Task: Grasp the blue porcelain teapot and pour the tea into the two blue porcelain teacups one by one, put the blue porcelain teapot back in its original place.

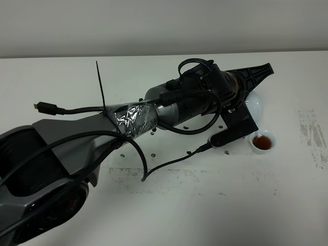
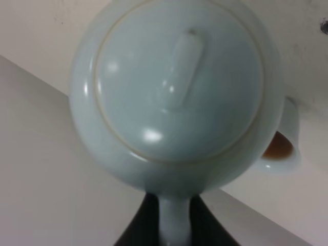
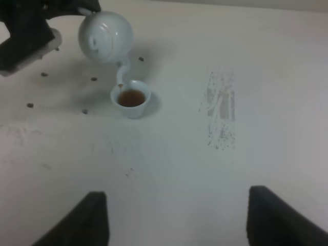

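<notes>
The blue porcelain teapot (image 2: pixel 174 87) fills the left wrist view, its loop handle clamped between the black fingers (image 2: pixel 134 233) of my left gripper (image 2: pixel 174 233). In the exterior high view the left arm reaches across to the right, and only part of the teapot (image 1: pixel 255 105) shows beside the gripper (image 1: pixel 245 102). The teapot (image 3: pixel 105 35) is tilted with its spout just above one blue teacup (image 3: pixel 131 98) that holds brown tea; the cup also shows in the exterior high view (image 1: pixel 262 141) and the left wrist view (image 2: pixel 282 148). The second teacup is hidden. My right gripper (image 3: pixel 177 220) is open and empty, high over bare table.
Small dark specks (image 1: pixel 154 152) lie scattered on the white table under the left arm. A grey scuffed patch (image 3: pixel 221 110) marks the table right of the cup, and shows in the exterior high view (image 1: pixel 312 136). A loose black cable (image 1: pixel 48 107) trails from the arm.
</notes>
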Controlling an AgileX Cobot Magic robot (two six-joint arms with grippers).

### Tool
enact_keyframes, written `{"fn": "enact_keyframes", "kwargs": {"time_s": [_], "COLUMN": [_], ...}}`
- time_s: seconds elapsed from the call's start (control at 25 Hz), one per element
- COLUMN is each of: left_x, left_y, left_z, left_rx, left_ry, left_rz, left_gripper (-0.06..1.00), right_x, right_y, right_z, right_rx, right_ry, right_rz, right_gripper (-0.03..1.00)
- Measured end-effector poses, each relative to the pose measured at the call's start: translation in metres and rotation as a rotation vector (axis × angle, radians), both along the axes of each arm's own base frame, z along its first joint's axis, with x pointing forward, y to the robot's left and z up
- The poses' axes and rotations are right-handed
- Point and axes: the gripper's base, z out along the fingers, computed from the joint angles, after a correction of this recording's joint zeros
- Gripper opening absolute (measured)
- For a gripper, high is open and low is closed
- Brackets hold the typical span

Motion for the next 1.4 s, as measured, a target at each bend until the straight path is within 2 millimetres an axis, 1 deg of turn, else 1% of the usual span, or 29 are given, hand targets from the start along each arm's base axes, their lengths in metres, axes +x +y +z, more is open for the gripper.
{"fn": "enact_keyframes", "kwargs": {"time_s": [0.64,1.4], "left_x": [0.0,-0.0006], "left_y": [0.0,0.0024], "left_z": [0.0,-0.0017], "left_rx": [0.0,-0.017], "left_ry": [0.0,0.041], "left_rz": [0.001,0.061], "left_gripper": [0.03,0.03], "right_x": [0.0,0.0], "right_y": [0.0,0.0], "right_z": [0.0,0.0], "right_rx": [0.0,0.0], "right_ry": [0.0,0.0], "right_rz": [0.0,0.0], "right_gripper": [0.59,0.59]}}
